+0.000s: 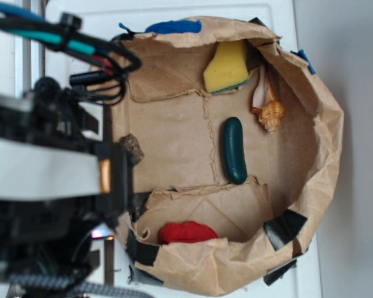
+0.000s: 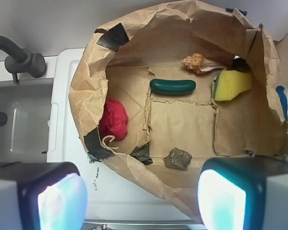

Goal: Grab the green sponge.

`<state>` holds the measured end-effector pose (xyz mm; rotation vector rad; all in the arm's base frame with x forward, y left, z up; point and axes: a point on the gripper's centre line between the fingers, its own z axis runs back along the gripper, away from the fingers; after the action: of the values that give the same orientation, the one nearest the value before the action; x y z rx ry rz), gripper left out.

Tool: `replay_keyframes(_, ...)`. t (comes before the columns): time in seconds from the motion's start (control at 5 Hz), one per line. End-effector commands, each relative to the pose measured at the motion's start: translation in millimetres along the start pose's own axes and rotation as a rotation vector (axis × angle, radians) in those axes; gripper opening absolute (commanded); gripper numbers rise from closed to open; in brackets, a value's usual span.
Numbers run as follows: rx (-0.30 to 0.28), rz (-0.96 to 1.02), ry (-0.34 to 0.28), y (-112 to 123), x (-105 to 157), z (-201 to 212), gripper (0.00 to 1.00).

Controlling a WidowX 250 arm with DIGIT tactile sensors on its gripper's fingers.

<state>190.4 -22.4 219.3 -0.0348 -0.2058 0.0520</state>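
A crumpled brown paper bag (image 2: 86,91) lies open on a white sink counter (image 2: 67,76). Above its near rim, the gripper (image 2: 141,199) hangs wide open, holding nothing. Inside, the green sponge (image 2: 173,86) lies flat mid-floor, just beside a seashell (image 2: 196,62) and near a yellow sponge (image 2: 232,85).

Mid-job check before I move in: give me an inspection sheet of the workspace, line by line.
Surface: brown paper bag opened flat, walls crumpled, patched with black tape.
Job's things: green sponge lying flat on the bag floor, untouched, near the seashell.
Clutter: yellow sponge, red cloth, small rock.
Grippers: claw open, empty, above the bag's near rim.
Cables: bundle on the arm, clear of the bag.
Surroundings: white counter, sink with dark faucet.
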Motion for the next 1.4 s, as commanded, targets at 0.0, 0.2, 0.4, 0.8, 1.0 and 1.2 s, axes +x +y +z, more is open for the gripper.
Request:
replay_keyframes(0.0,0.001,0.019,-0.018,2.6,3.1,4.4,1.00)
replay_keyframes(0.2,0.047,0.120,0.007,15.8,24.6,-14.9,1.00)
replay_keyframes(0.4,0.084,0.213,0.021,31.3,32.6,-27.6,1.00)
replay_keyframes(0.8,0.114,0.461,-0.062,60.7,39.2,-68.7,1.00)
replay_keyframes(1.0,0.100,0.513,-0.079,69.2,51.7,-86.0,1.00)
replay_keyframes(1.2,0.047,0.490,-0.076,74.0,65.7,-97.5,1.00)
